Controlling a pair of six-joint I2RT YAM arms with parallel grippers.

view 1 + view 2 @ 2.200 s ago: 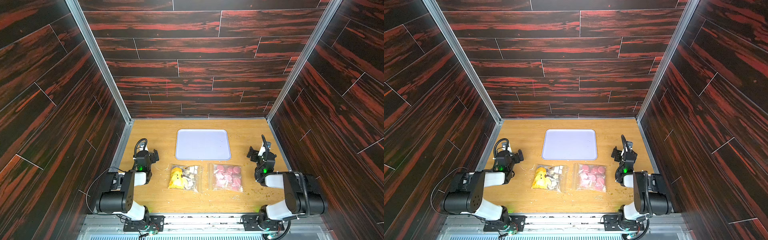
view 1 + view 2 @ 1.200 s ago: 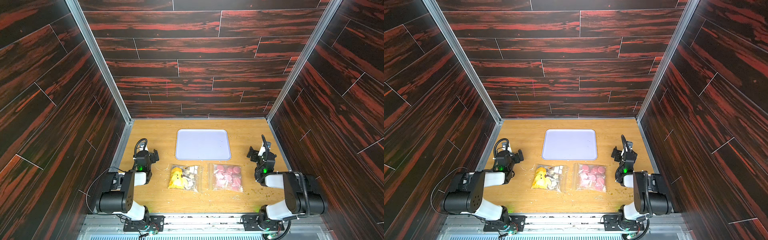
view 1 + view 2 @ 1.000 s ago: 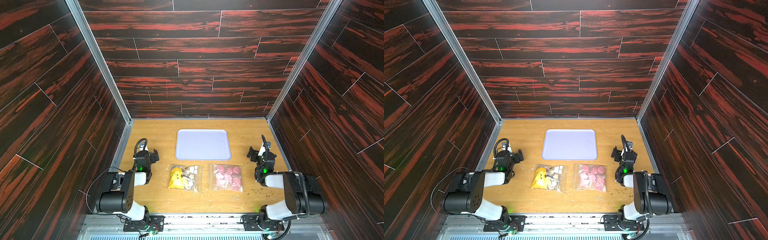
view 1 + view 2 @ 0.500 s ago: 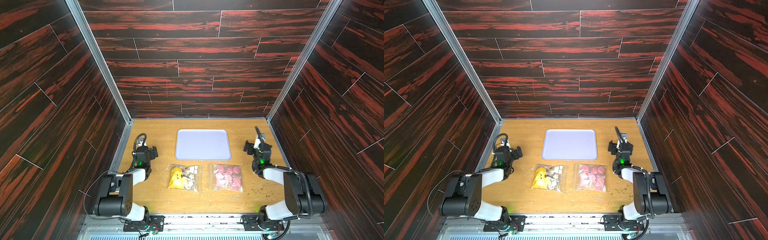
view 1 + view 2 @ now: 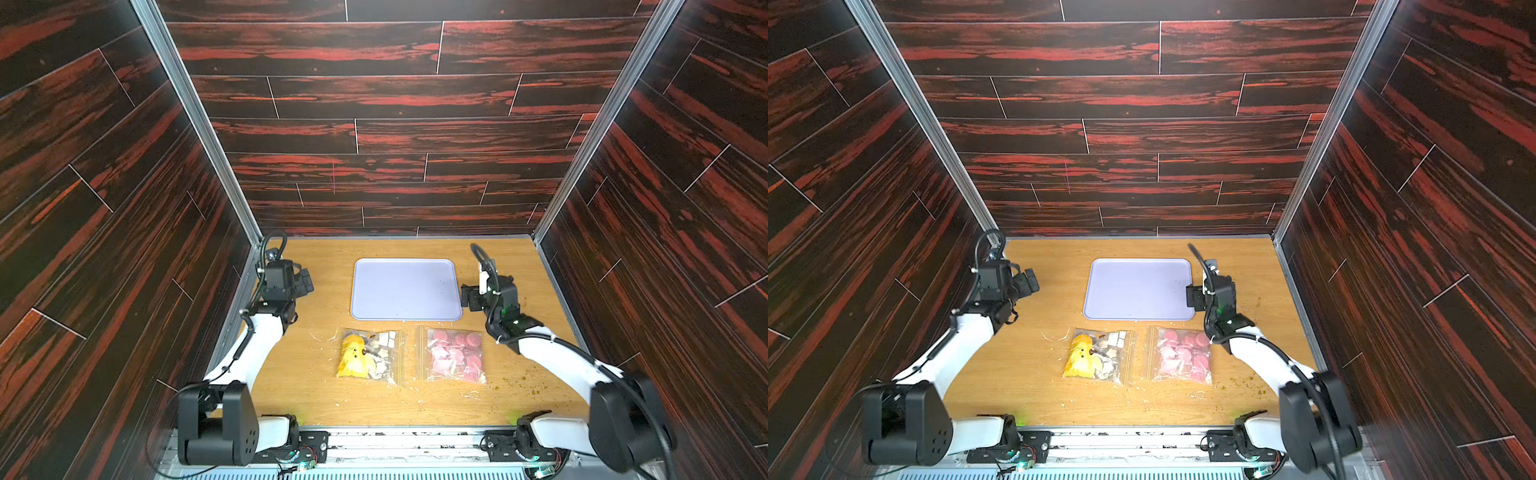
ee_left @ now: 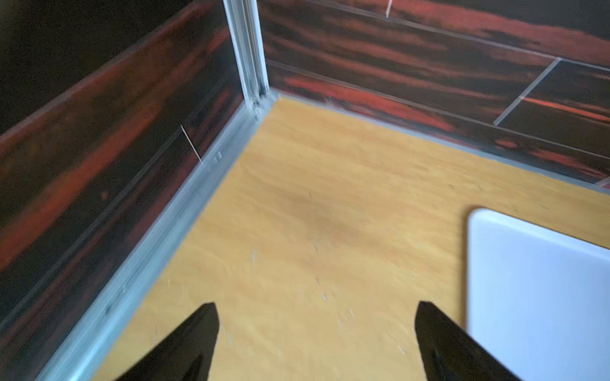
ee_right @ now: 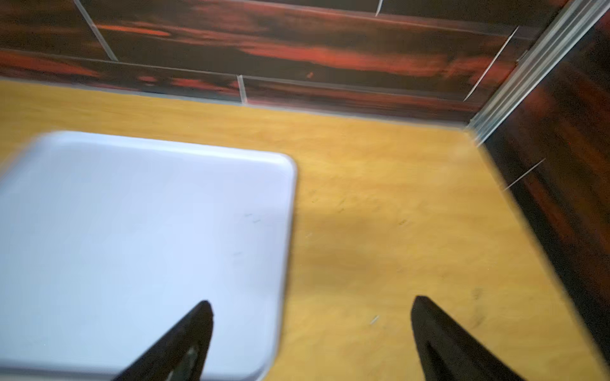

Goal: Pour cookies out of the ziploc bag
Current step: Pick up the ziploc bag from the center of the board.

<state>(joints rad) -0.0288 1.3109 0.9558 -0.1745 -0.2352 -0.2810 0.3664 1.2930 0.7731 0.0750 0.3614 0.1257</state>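
Two clear ziploc bags lie flat side by side on the wooden table, in both top views. One ziploc bag holds pink round cookies. The other bag holds a yellow lump and small cream and dark cookies. My left gripper hovers open over bare table, left of the tray and behind the bags. My right gripper hovers open over the tray's right edge. Neither holds anything. No bag shows in the wrist views.
A lavender tray sits behind the bags at mid-table. Dark wood-pattern walls close in the left, right and back sides. Crumbs speckle the table near the right arm.
Both arms have risen from beside the bags and reached toward the back wall. The right gripper now sits at the tray's edge. The bags have not moved.
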